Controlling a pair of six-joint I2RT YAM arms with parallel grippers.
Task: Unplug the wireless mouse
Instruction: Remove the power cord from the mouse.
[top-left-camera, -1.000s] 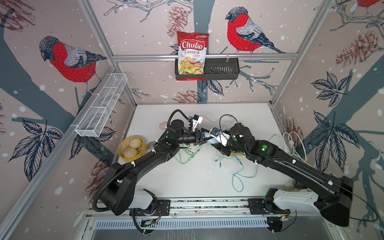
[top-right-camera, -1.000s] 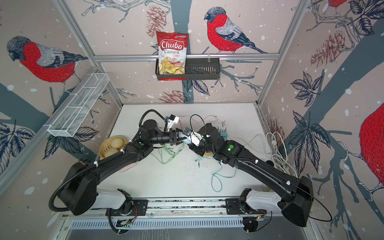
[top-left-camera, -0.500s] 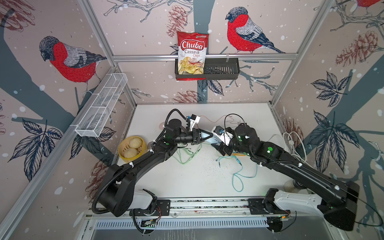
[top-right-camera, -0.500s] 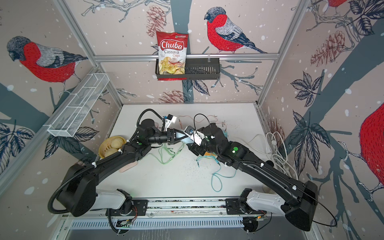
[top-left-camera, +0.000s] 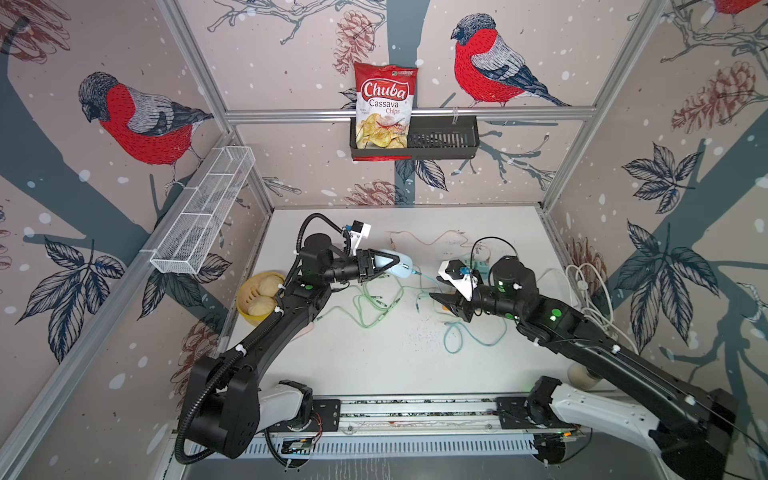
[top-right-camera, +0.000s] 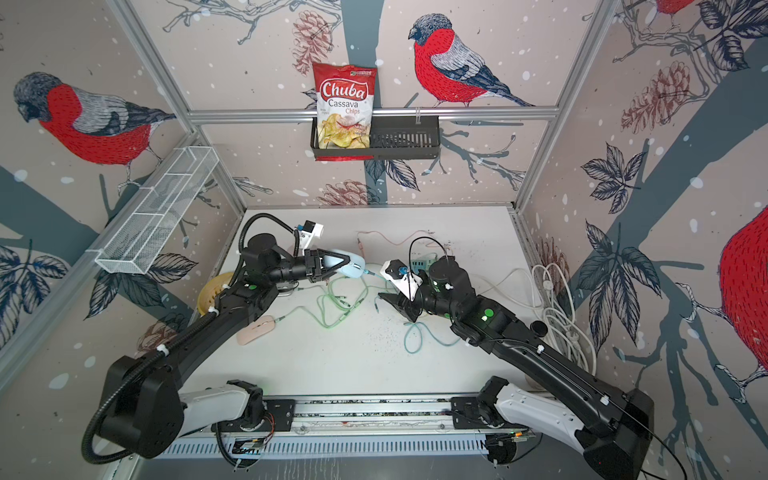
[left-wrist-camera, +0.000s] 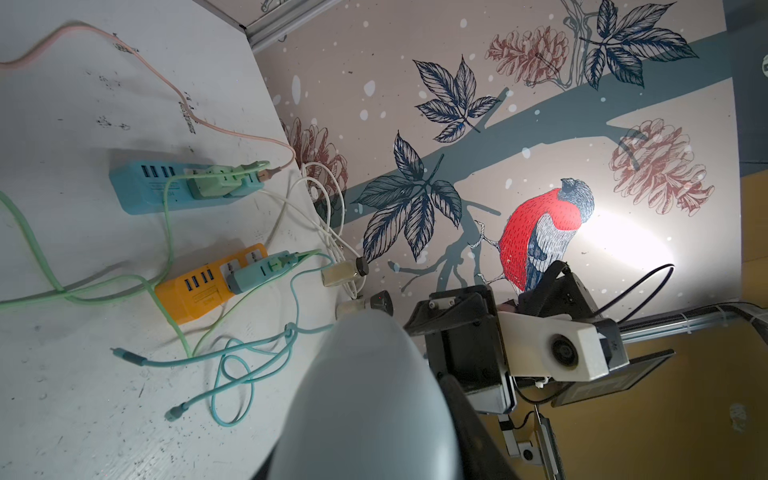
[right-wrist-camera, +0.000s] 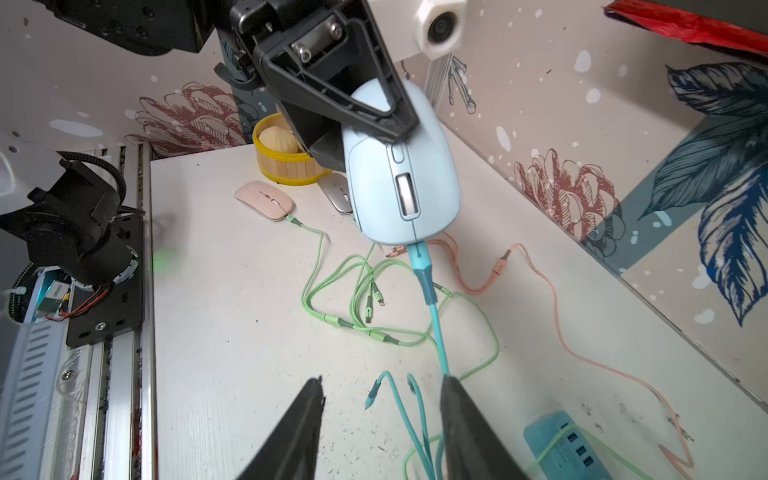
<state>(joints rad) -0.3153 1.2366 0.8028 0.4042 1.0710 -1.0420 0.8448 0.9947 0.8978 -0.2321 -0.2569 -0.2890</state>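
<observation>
A yellow steamer (top-left-camera: 249, 309) at mid-left holds dumplings (top-left-camera: 266, 286). The black wall basket (top-left-camera: 444, 141) at top centre holds a chip bag (top-left-camera: 384, 104). Mid-frame, the left gripper (top-left-camera: 395, 261) clamps the blue mouse (top-left-camera: 406, 268), with its teal cable (right-wrist-camera: 432, 307) plugged in. The right gripper (right-wrist-camera: 382, 386) has its jaws apart. The left wrist view shows an orange hub (left-wrist-camera: 195, 291), largely hidden in both top views.

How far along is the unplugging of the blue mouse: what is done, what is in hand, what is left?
Done: the left gripper is shut on the blue mouse, holding it in the air. In hand: the right gripper stands open short of the teal plug, gripping nothing. Left: that plug is still seated in the mouse's front; it has to be pulled out.
</observation>
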